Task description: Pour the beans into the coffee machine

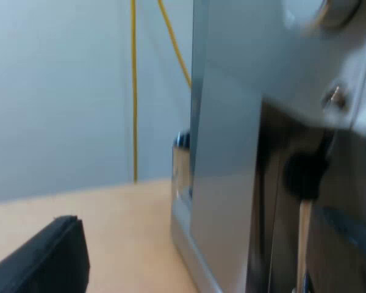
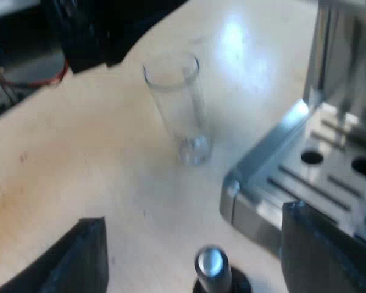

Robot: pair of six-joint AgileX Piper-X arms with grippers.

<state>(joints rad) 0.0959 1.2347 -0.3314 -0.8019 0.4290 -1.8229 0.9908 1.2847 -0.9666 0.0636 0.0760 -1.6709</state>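
one espresso machine [image 2: 305, 165], one measuring glass [image 2: 178, 107], what looks like one tamper [image 2: 211, 264]

Pale grey wall [image 1: 55, 91]; light wooden tabletop [image 2: 79, 183], glare patch.

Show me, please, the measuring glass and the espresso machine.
measuring glass [image 2: 178, 107], right wrist view, on its clear wall.
espresso machine [image 2: 329, 183], right wrist view, on its slotted drip tray.

Upright measuring glass [image 2: 178, 113] — near espresso machine [image 2: 293, 174].
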